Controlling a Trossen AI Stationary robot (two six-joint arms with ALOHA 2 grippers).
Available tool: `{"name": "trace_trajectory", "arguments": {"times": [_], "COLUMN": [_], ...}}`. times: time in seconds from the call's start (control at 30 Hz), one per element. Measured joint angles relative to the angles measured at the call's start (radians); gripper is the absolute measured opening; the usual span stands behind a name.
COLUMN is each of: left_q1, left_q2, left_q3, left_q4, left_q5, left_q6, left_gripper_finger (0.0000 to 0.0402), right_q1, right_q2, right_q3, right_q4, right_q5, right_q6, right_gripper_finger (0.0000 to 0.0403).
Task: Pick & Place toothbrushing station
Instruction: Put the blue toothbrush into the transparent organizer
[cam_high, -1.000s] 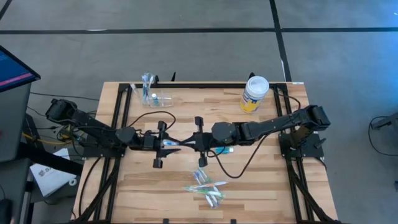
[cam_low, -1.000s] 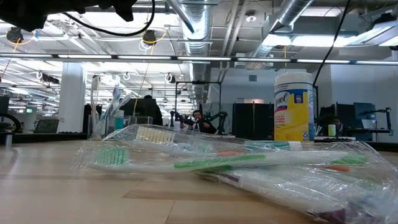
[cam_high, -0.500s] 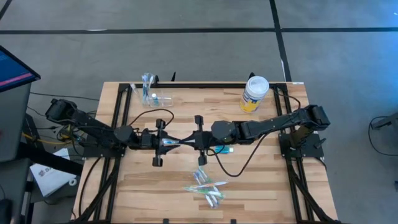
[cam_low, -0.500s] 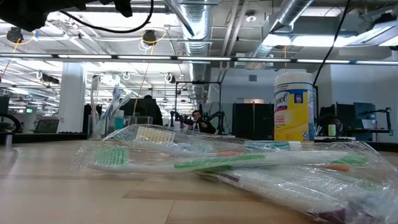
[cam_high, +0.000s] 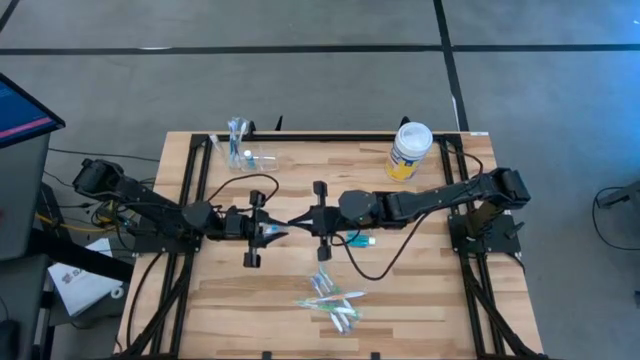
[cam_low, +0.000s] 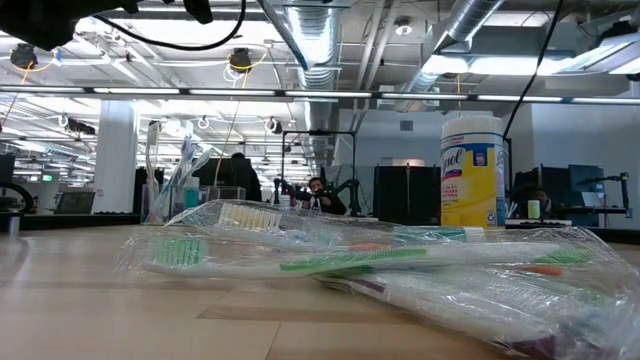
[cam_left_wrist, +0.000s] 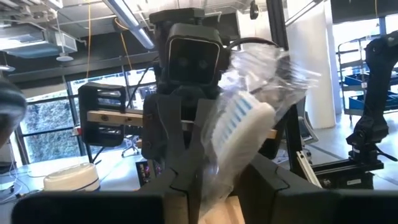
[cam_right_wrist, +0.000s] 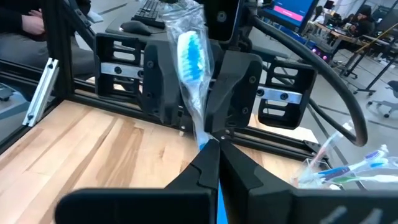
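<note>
A toothbrush with blue bristles, in a clear wrapper (cam_high: 271, 232), hangs between my two grippers above the table's middle. My left gripper (cam_high: 283, 232) comes from the left and my right gripper (cam_high: 298, 225) from the right. They meet tip to tip, the right shut on the brush, the left still closing. The clear cup (cam_high: 262, 158) with a bunch of toothbrushes (cam_high: 238, 135) stands at the far left. It also shows in the right wrist view (cam_right_wrist: 348, 169). A teal tube (cam_high: 358, 240) lies on the table under my right arm. The tiny bottle is at the far left. My left gripper is still closing around the wrapped brush's bristle head (cam_left_wrist: 214, 183), coming level from the table's left. The head (cam_left_wrist: 242, 124) is between the fingers, clear of the table. My right gripper pinches the brush's handle (cam_right_wrist: 200, 138) between its two fingertips, coming level from the table's right. The blue bristle head (cam_right_wrist: 191, 56) stands out beyond the fingertips between the left gripper's fingers. The brush is lifted clear of the table.
A pile of wrapped toothbrushes (cam_high: 335, 300) lies near the table's front middle and fills the low view (cam_low: 350, 262). A white-lidded jar with a yellow label (cam_high: 410, 150) stands at the far right. Black frame rails run along the table's left and right sides.
Both grippers have drifted a little toward the table's left edge with the brush between them. My right gripper has also gone slightly toward the far edge. The brush stays clear of the table.
</note>
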Motion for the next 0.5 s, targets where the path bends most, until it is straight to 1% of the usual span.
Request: {"name": "trace_trajectory", "arguments": {"times": [0.1, 0.2, 0.23, 0.4, 0.5], "left_q1": [0.0, 0.0, 0.0, 0.0, 0.0], "left_q2": [0.0, 0.0, 0.0, 0.0, 0.0], "left_q3": [0.0, 0.0, 0.0, 0.0, 0.0], "left_q4": [-0.001, -0.002, -0.002, -0.007, -0.012], "left_q5": [0.001, -0.003, -0.01, -0.061, -0.067], "left_q6": [0.0, 0.0, 0.0, -0.003, -0.003], "left_gripper_finger": [0.005, 0.0014, 0.001, 0.0008, 0.0007], "right_q1": [0.0, 0.0, -0.001, -0.002, -0.001], "right_q2": [0.0, 0.0, 0.0, 0.0, 0.0], "right_q3": [0.0, 0.0, 0.0, 0.0, 0.0], "right_q4": [0.0, -0.001, -0.002, -0.014, -0.03], "right_q5": [0.0, -0.003, -0.005, -0.005, -0.005], "right_q6": [0.0, 0.0, -0.001, -0.005, -0.028], "right_gripper_finger": [0.0, 0.0, 0.0, 0.0001, 0.0015]}}
